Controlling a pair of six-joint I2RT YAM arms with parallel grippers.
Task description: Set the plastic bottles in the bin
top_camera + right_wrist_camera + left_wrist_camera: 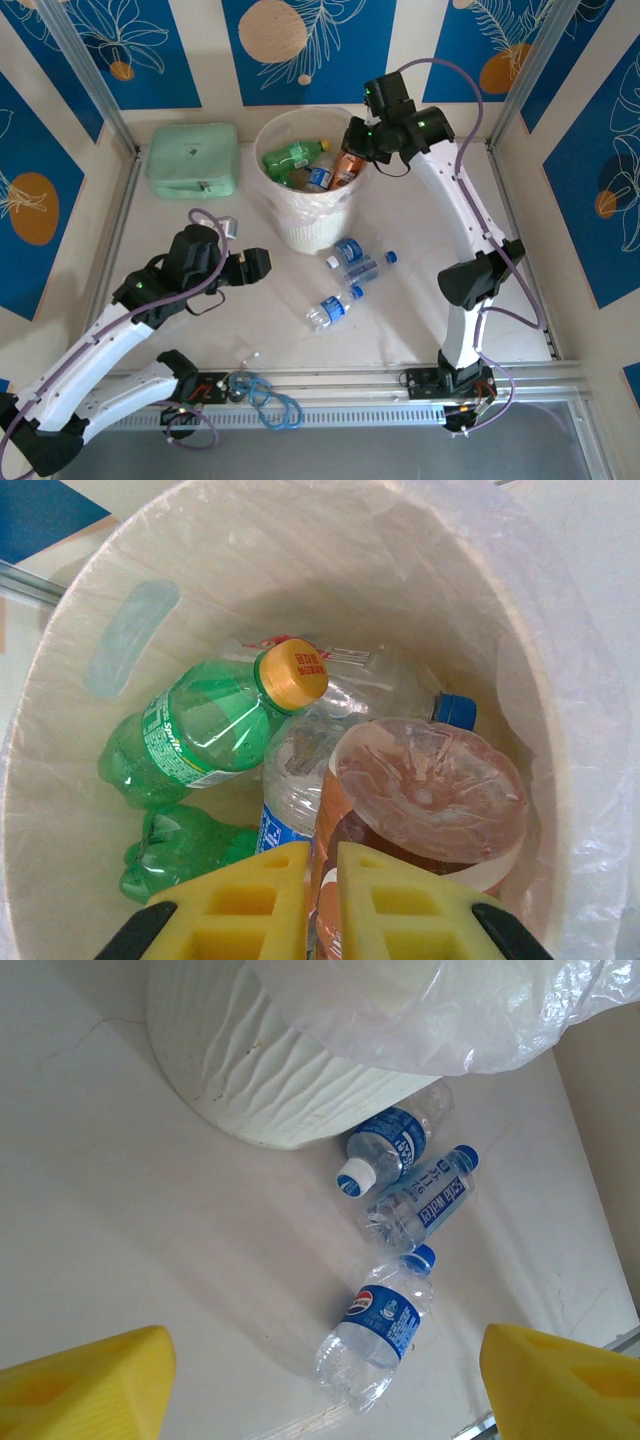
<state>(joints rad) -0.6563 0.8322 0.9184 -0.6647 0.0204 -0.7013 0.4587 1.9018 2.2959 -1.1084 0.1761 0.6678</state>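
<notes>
Three clear plastic bottles with blue labels lie on the table in front of the bin (300, 228): one nearest me (333, 308) and two beside the bin's foot (365, 268) (348, 250). My left gripper (255, 263) is open, left of them. In the left wrist view its yellow fingertips (90, 1380) flank the nearest bottle (380, 1330) from above, apart from it. My right gripper (358, 140) hangs over the bin's right rim, shut. Its fingers (322, 852) are together above an orange-brown bottle (430, 790) standing base-up among green bottles (200, 730) and a clear one (290, 780) inside.
A mint-green case (193, 158) sits at the back left, beside the bin. The bin's plastic liner (450, 1010) hangs over its ribbed wall (260, 1080). Blue cable (272, 398) lies on the front rail. Metal frame posts (90, 80) bound the table.
</notes>
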